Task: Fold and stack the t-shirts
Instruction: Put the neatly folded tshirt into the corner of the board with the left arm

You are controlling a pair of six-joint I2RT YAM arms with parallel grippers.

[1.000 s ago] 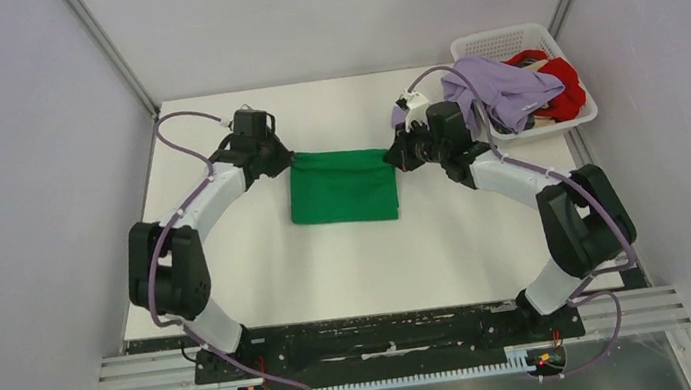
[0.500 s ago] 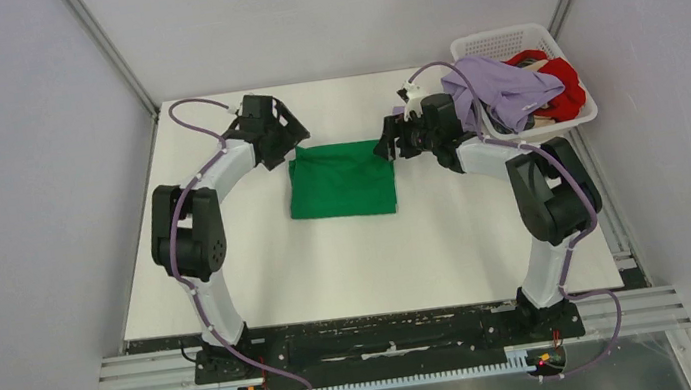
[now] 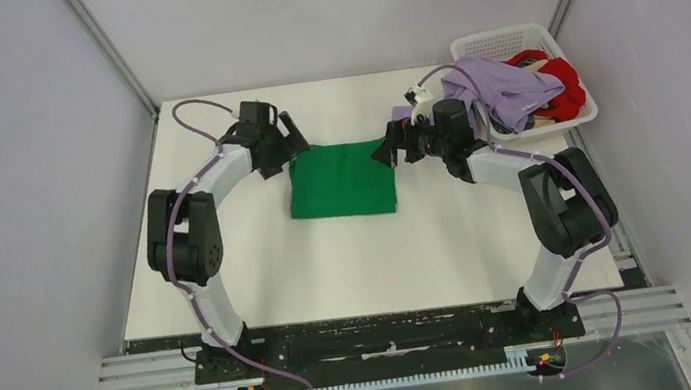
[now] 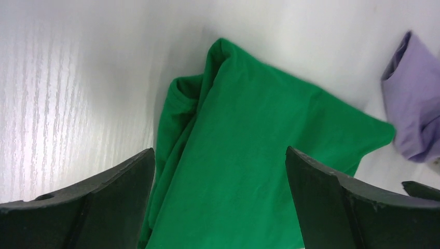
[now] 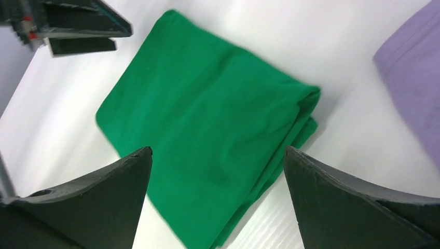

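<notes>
1. The left gripper (image 3: 294,137) has its fingers (image 4: 98,205) spread wide and holds nothing. In the left wrist view green cloth fills the gap between them, and neither finger pinches it.
2. The right gripper (image 3: 386,145) is likewise wide apart and empty. Its fingers (image 5: 98,199) frame the same green cloth from the other side.
3. The two grippers face each other across the green t-shirt (image 3: 341,181). The left one is at the shirt's far left corner and the right one at its far right corner. Whether either fingertip touches the cloth cannot be told.
4. The green t-shirt lies folded into a neat rectangle, flat on the desk (image 3: 359,254). It sits about midway between the left and right edges and nearer the far edge than the near one.
5. At the shirt's far left corner the left wrist view shows the layers a little loose and rumpled. The right wrist view shows a stacked, folded edge on the shirt's right side.
6. The lavender t-shirt (image 3: 501,91) is unfolded and bunched, draped over the left rim of the white basket (image 3: 492,37) at the far right corner of the desk. It lies just beside the right gripper's wrist.
7. The red t-shirt (image 3: 565,85) is crumpled inside the basket, to the right of the lavender one and touching it.
</notes>
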